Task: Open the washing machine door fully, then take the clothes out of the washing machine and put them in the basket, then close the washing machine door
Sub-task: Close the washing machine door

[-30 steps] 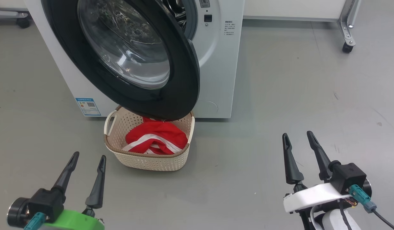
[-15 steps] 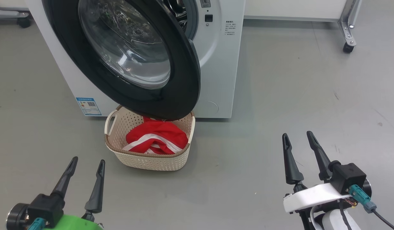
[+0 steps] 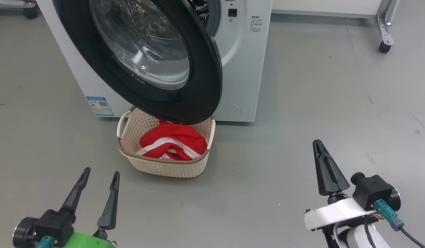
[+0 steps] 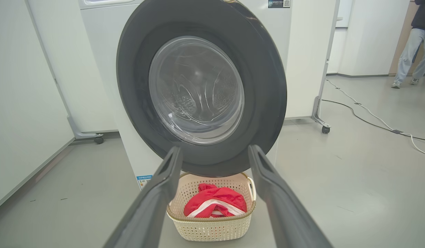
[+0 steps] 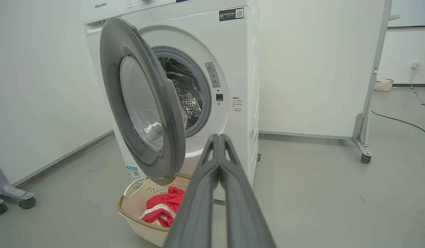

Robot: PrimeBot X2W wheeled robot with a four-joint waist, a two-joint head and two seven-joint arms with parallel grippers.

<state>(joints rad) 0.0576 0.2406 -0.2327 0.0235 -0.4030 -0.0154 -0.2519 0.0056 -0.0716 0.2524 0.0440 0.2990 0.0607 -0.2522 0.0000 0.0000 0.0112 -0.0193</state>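
The white washing machine (image 3: 243, 69) has its door (image 3: 205, 86), black-rimmed with a clear glass bowl, swung out over the far end of the cream basket (image 3: 164, 168). Red clothes (image 3: 174, 139) with white stripes lie inside the basket. In the right wrist view the steel drum (image 5: 185, 96) shows behind the door (image 5: 111, 86), and I see no garment in the part that shows. My left gripper (image 3: 102, 171) is open over the floor, near side of the basket. My right gripper (image 3: 315, 142) is shut on nothing, low at the right, its fingers (image 5: 219, 144) pressed together.
A partition on castors (image 3: 383, 44) stands to the right of the machine. In the left wrist view a person's legs (image 4: 410, 51) are far off at the right, with cables (image 4: 371, 117) across the floor. Another wheeled foot (image 5: 12, 201) sits at the left.
My right gripper's fingers have closed together; they stood apart before. The head camera has shifted a little. My left gripper stays open.
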